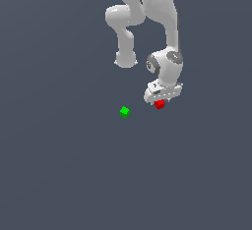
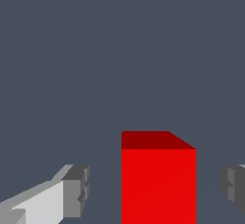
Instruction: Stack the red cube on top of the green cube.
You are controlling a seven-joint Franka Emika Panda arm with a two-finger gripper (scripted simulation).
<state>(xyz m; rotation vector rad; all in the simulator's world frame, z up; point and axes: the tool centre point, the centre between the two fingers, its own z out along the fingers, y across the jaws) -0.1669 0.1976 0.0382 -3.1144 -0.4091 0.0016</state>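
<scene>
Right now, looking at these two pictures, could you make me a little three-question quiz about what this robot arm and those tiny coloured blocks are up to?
1. True or false: the red cube already sits on the green cube.
2. In the wrist view, the fingers of the gripper are: A) pressed against the red cube, B) on either side of it with gaps, C) nowhere near it.
3. In the exterior view, on which side of the red cube does the green cube lie?

Key
1. False: the two sit apart.
2. B.
3. On the exterior view's left.
</scene>
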